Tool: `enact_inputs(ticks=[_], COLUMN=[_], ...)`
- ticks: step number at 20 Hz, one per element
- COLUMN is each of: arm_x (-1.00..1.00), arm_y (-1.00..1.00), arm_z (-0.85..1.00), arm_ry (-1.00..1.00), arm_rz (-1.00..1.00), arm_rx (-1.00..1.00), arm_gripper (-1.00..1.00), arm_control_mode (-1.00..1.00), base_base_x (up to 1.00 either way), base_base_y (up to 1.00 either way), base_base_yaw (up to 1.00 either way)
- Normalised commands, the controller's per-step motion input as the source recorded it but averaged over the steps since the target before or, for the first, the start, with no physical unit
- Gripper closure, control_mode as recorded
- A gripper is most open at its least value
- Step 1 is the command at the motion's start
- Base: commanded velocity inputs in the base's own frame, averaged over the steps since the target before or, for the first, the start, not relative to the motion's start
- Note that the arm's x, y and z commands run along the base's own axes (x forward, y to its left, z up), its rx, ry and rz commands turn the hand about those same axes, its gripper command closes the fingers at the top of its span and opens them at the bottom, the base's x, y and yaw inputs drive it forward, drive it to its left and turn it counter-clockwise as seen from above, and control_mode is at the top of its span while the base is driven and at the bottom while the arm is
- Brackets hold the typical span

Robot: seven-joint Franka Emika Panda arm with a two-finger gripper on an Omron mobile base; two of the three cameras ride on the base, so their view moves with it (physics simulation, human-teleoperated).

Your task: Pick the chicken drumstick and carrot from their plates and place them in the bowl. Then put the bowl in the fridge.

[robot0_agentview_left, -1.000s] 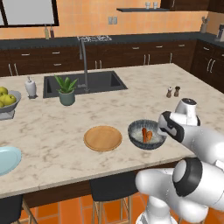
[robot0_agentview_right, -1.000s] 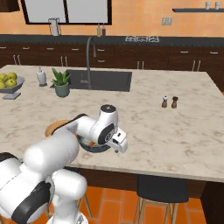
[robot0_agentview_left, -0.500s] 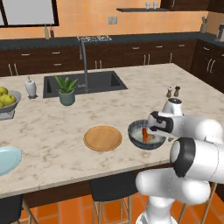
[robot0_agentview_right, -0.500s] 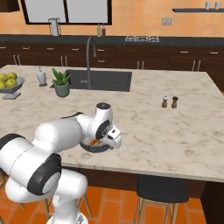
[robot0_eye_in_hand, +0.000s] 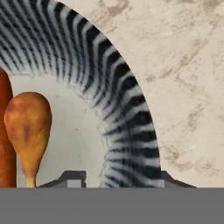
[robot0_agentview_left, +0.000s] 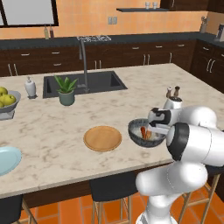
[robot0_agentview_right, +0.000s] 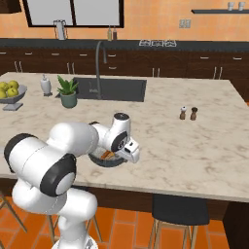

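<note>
Left base view: my jaws (robot0_agentview_left: pixel 154 129) sit over the bowl (robot0_agentview_left: pixel 136 134) on the tabletop (robot0_agentview_left: pixel 52 131), beside the emptied wooden plate (robot0_agentview_left: pixel 103 138).

Right base view: my arm hides most of the bowl (robot0_agentview_right: pixel 108 159).

Hand view: the drumstick (robot0_eye_in_hand: pixel 27 127) and carrot (robot0_eye_in_hand: pixel 5 140) lie inside; fingertips straddle the rim (robot0_eye_in_hand: pixel 118 100), apparently not yet closed. I judge a shallow rim pinch could tip the bowl on lifting.

You are looking over a marble island counter (robot0_agentview_left: pixel 52 127) with the black sink (robot0_agentview_left: pixel 85 83) as your landmark. A tall faucet (robot0_agentview_left: pixel 83 61) is rising at the sink's rim, and dark cabinets (robot0_agentview_right: pixel 160 65) are running behind it under an orange wall (robot0_agentview_left: pixel 87 17). Stools (robot0_agentview_right: pixel 177 214) are standing on the orange tile floor (robot0_agentview_right: pixel 126 228) on the near side of the island from the sink.
</note>
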Motion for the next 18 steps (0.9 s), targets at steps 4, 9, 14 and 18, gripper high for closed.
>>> enact_inputs(ticks=[4, 9, 14, 18], arm_x=[-0.09, -0.54, -0.89, -0.87], arm_y=[0.00, 0.00, 0.05, 0.20], arm_z=[0.51, 0.89, 1.00, 0.76], arm_ry=[-0.03, -0.05, -0.17, -0.46], arm_rz=[0.00, -0.10, -0.28, -0.31], arm_rx=[0.00, 0.07, 0.11, 0.00], arm_gripper=[1.00, 1.00, 1.00, 1.00], arm_control_mode=[-1.00, -1.00, -1.00, -1.00], base_base_x=[0.00, 0.00, 0.00, 0.00], base_base_y=[0.00, 0.00, 0.00, 0.00], base_base_yaw=[0.00, 0.00, 0.00, 0.00])
